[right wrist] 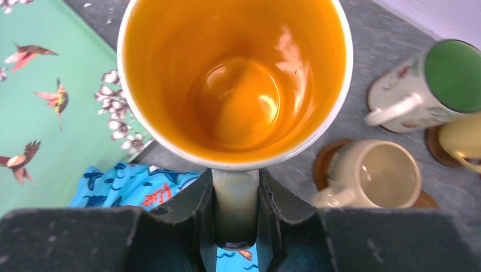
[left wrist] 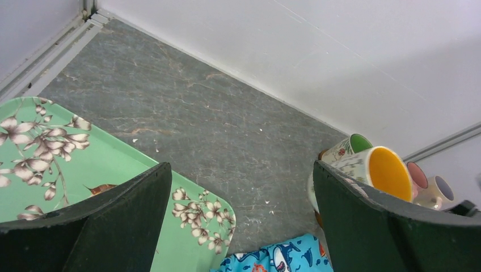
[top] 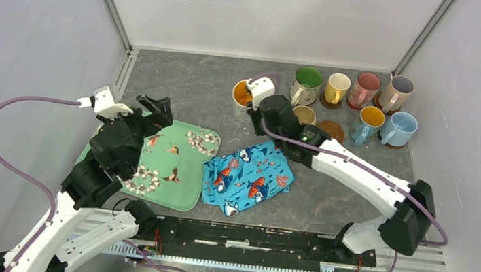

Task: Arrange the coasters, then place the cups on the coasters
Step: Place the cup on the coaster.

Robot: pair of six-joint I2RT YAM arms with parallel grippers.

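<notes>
I count eight mugs (top: 337,87). One, the white mug with the orange inside (right wrist: 235,79), is in my right jaws. Seven stand just past those jaws. One brown coaster (top: 331,130) lies bare beside them. More coasters peek out under mugs, but I cannot count them all. By my left jaws is one green bird tray (top: 172,169). There is one blue fish cloth (top: 250,176).

Left arm (top: 114,143) bent, jaws wide apart; right arm (top: 350,169) outstretched, jaws pinching orange-lined cup (right wrist: 238,85) handle
</notes>
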